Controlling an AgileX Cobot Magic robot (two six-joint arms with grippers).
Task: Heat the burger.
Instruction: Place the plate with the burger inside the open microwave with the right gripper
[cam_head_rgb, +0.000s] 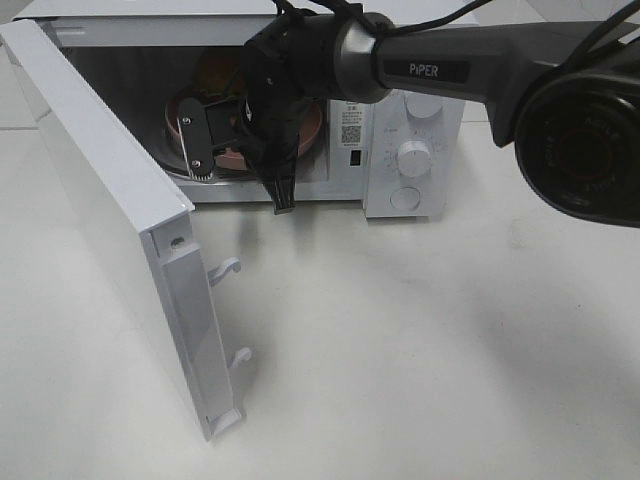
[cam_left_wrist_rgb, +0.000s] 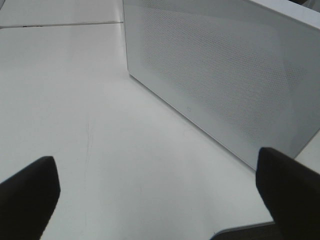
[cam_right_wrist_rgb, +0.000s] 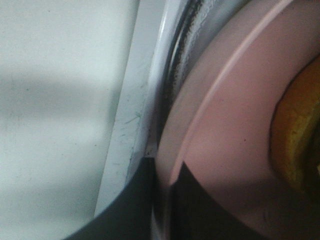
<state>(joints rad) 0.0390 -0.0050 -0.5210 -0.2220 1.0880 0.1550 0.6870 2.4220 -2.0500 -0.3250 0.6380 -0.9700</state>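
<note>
- Door (cam_head_rgb: 100, 200) stands wide open, which clears the way into the microwave (cam_head_rgb: 415, 150).
- Left gripper (cam_left_wrist_rgb: 157, 192) hangs just outside the door with jaws wide and empty, probably posted to shut it.
- Right gripper (cam_right_wrist_rgb: 162, 200) is pinched narrow on the plate (cam_right_wrist_rgb: 225, 125) rim, so the food goes untouched.
- Burger (cam_right_wrist_rgb: 297, 130) rides on the plate, inside the cavity. Cannot tell if the plate is set down.
</note>
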